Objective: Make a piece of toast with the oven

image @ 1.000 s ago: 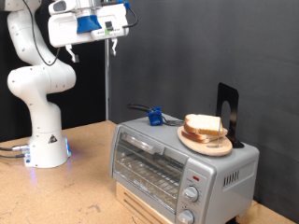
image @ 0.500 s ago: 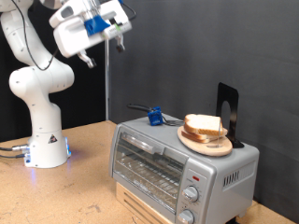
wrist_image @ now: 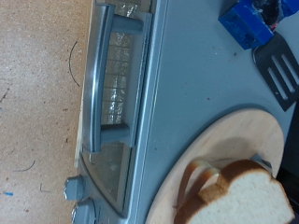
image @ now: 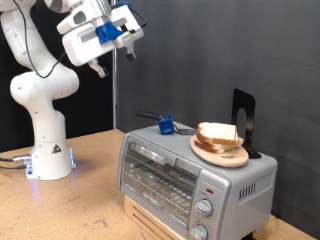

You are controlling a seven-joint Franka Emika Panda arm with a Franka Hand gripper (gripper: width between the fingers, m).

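The silver-grey oven (image: 185,175) stands on the wooden table with its glass door shut; the wrist view shows its door handle and knobs from above (wrist_image: 112,84). Two stacked slices of bread lie on a round wooden plate (image: 222,153) on top of the oven, towards the exterior view's right; they also show in the wrist view (wrist_image: 252,194). My gripper (image: 128,42) is high in the air near the exterior view's top left, tilted, far above the oven and holding nothing that shows. Its fingers do not show in the wrist view.
A blue block (image: 165,125) and a black spatula (wrist_image: 280,70) lie on the oven's top. A thin black upright stand (image: 245,120) is behind the plate. The oven rests on a wooden crate (image: 150,215). The arm's white base (image: 45,150) stands at the exterior view's left.
The hand has tilted and shifted slightly towards the exterior view's right, staying high. The bread, plate and oven have not moved.
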